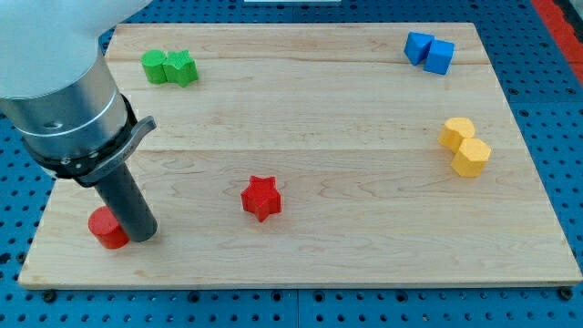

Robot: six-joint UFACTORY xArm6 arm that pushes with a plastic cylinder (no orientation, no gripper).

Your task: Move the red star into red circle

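Note:
The red star (260, 197) lies on the wooden board (310, 109) a little left of the middle, towards the view's bottom. The red circle (107, 228) is a round red block near the board's bottom left corner. My tip (143, 236) rests on the board right beside the red circle, touching its right side. The red star sits well to the right of my tip, apart from it.
Two green blocks (169, 66) sit together at the top left. Two blue blocks (429, 51) sit together at the top right. Two yellow blocks (465, 146) sit together at the right edge. The arm's grey body (64, 100) covers the board's left edge.

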